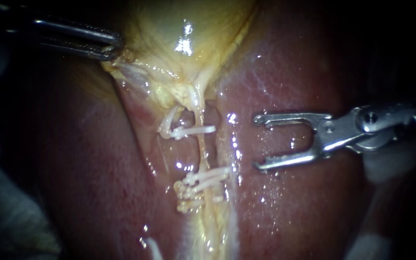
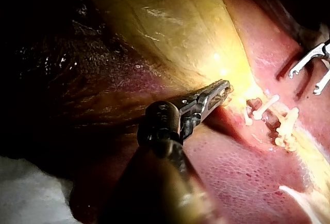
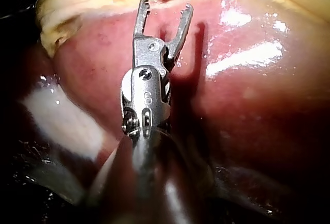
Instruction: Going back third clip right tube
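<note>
The yellow gallbladder [image 1: 179, 43] lies on the red liver [image 1: 290, 72]. Below it a thin pale tube [image 1: 201, 151] runs down, and a shorter curved tube [image 1: 168, 120] lies beside it. Two white clips sit high, one on each tube, and several white clips [image 1: 203, 179] cluster lower on the long tube. My right instrument [image 1: 257, 142] hovers to the right of the clips over the liver, jaws open and empty; its jaws [image 3: 165, 8] point at the yellow tissue. My left instrument [image 1: 111, 47] is shut on the gallbladder's edge [image 2: 223, 86].
A white gauze pad [image 3: 62, 118] lies beside the liver near my right instrument's shaft. White cloth [image 2: 31, 193] shows behind my left instrument. Dark surroundings frame the liver on both sides.
</note>
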Controlling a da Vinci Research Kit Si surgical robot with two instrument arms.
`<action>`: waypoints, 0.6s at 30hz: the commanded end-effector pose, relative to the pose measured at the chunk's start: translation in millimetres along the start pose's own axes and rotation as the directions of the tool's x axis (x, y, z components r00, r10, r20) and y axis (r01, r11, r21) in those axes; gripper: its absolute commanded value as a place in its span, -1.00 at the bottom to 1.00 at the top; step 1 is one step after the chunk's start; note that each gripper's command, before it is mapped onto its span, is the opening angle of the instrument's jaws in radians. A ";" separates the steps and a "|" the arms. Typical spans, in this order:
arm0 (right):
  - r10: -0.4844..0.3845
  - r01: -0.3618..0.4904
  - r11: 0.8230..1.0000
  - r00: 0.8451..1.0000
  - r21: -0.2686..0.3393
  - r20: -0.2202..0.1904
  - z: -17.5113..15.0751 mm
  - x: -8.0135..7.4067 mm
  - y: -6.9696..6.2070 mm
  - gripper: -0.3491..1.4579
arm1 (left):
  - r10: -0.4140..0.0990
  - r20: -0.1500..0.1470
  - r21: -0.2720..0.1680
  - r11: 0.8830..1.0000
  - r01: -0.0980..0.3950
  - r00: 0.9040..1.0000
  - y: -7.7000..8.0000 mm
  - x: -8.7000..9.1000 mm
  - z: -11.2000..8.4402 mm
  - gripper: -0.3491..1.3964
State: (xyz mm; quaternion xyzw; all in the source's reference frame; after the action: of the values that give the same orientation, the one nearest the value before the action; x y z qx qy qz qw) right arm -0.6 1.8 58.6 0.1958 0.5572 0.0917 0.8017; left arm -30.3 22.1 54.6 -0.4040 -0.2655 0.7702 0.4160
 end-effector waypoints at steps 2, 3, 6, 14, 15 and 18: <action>-0.003 0.003 1.000 1.000 -0.002 0.000 -0.3 0.1 0.2 -0.06 | -0.005 -0.001 0.003 1.000 0.005 1.000 -0.2 -0.1 0.5 -1.00; -0.002 0.002 1.000 1.000 -0.003 0.000 -0.4 0.2 0.2 -0.06 | -0.004 -0.002 0.005 1.000 0.004 1.000 -0.2 -0.3 0.8 -1.00; -0.002 0.002 1.000 1.000 -0.005 0.003 -0.5 0.1 0.1 -0.06 | -0.006 -0.006 0.011 1.000 0.006 1.000 -0.4 -1.0 2.0 -1.00; -0.010 0.010 1.000 1.000 -0.002 0.021 -0.6 0.2 -0.1 -0.06 | -0.008 0.000 -0.004 1.000 0.008 1.000 -1.4 -2.9 6.6 -1.00; -0.009 0.010 1.000 1.000 -0.002 0.021 -0.6 0.2 -0.2 -0.06 | -0.011 0.000 -0.004 1.000 0.011 1.000 -1.6 -3.0 7.0 -1.00; -0.010 0.010 1.000 1.000 -0.002 0.021 -0.6 0.2 -0.2 -0.06 | -0.014 0.001 -0.006 1.000 0.014 1.000 -1.8 -3.2 7.4 -1.00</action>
State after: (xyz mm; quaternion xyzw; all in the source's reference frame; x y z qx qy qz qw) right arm -1.1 1.8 58.2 0.1931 0.5496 0.0866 0.8082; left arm -34.7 19.8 61.1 -0.4027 -0.2704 0.7673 0.4195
